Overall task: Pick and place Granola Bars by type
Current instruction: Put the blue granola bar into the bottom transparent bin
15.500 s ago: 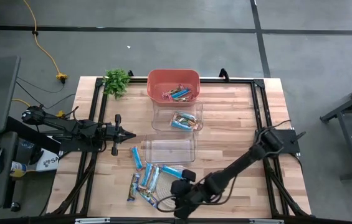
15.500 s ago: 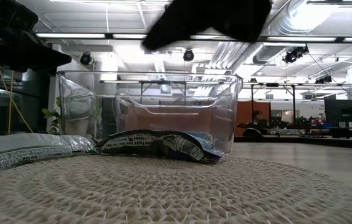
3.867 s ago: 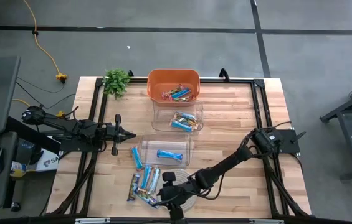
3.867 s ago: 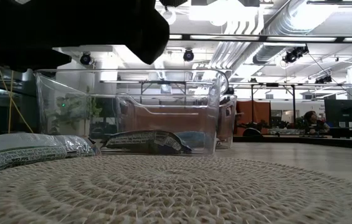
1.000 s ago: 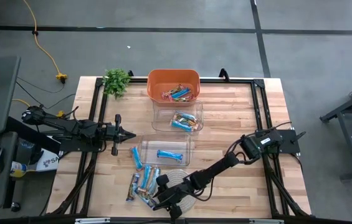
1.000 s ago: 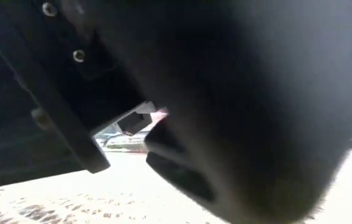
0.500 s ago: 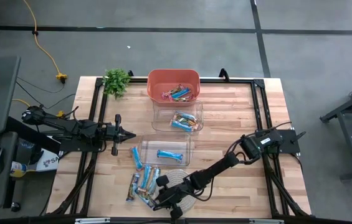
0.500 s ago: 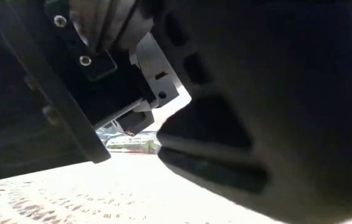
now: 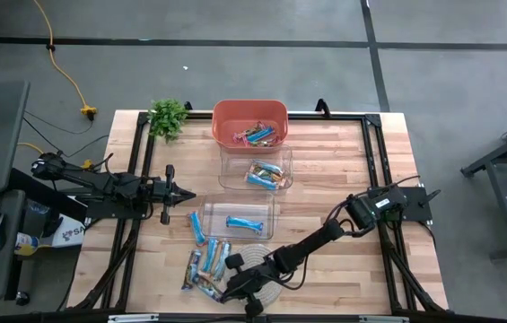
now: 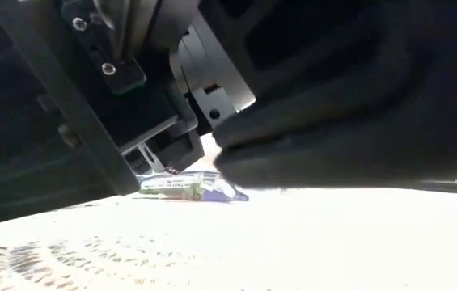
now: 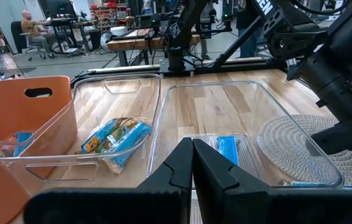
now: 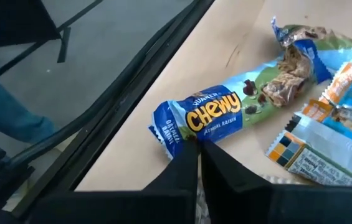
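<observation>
Now lower, your right gripper (image 9: 232,289) sits bottom centre
Its fingers touch together at a Chewy bar (image 12: 208,114); left gripper (image 11: 192,163) likewise closed.

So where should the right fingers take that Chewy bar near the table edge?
Across the Chewy bar at its narrow middle, coming straight down. It lies flat and touches the other bars, with its crimped end nearest the right gripper.

Granola Bars (image 9: 208,260): I count a loose cluster of mostly light-blue foil-wrapped bars lying flat near the table's front edge; one blue bar flat in the near clear bin; a few in the middle clear bin; several in the orange bin; one reads "Chewy" in my right wrist view
</observation>
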`<state>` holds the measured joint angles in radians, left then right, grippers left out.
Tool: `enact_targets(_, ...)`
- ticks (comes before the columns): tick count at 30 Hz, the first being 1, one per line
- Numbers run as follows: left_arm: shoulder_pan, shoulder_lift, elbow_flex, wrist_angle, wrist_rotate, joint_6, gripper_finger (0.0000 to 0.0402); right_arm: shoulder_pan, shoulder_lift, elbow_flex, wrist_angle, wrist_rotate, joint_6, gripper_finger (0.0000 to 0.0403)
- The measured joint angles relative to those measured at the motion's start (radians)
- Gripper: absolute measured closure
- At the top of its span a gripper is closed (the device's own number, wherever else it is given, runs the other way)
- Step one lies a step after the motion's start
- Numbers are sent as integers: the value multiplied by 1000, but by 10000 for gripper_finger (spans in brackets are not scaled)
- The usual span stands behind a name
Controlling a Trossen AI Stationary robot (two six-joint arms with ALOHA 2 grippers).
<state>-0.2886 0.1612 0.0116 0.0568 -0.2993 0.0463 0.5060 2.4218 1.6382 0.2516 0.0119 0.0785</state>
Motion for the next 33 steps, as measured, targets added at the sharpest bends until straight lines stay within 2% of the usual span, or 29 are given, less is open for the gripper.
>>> enact_targets(4,0,0,0,0,0,0,394,-3,0,0,0,6,55,402)
enact_targets(13,0,0,0,0,0,0,394,-3,0,66,-10,115,78,403)
enact_targets(19,0,0,0,0,0,0,394,-3,-2,150,-114,177,58,402)
enact_targets(24,0,0,0,0,0,0,394,-7,-2,189,-127,147,49,402)
enact_targets(28,0,0,0,0,0,0,394,-14,-2,212,-137,111,112,402)
enact_targets(33,0,0,0,0,0,0,394,-18,-2,248,-161,123,130,403)
